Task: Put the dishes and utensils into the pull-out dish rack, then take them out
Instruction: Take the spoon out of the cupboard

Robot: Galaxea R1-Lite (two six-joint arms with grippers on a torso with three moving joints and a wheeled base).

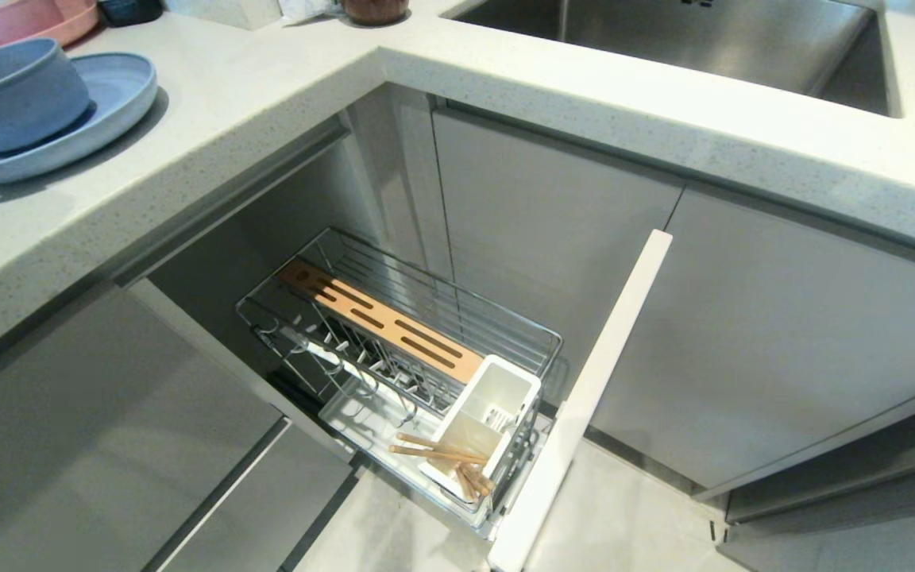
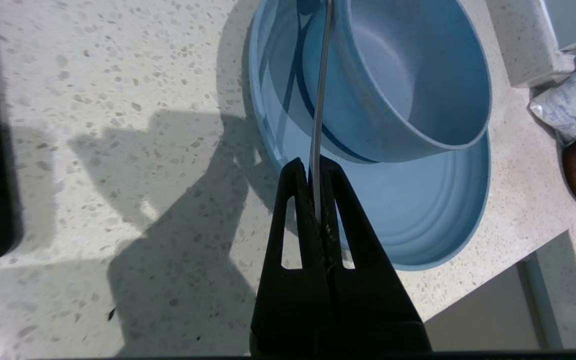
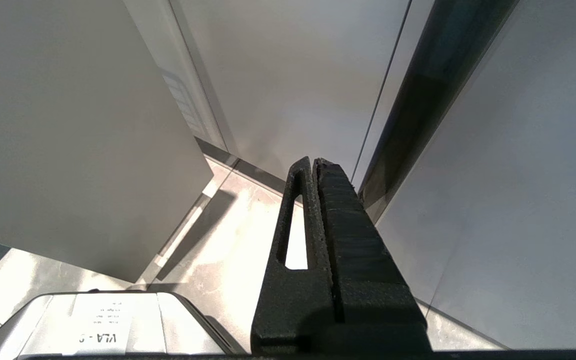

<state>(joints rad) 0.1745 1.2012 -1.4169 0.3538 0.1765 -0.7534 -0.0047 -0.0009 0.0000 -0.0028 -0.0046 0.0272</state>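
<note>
Left gripper (image 2: 316,172) pinching the thin silver metal spoon (image 2: 319,100)
Loading step — next, release it from the left gripper.

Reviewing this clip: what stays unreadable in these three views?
- Spoon: its bowl end is cut off by the left wrist view's edge; only the handle shows in the left pincer.
- Chopsticks: ends hidden behind the white caddy, head view.
- Both arms: outside the head view.
</note>
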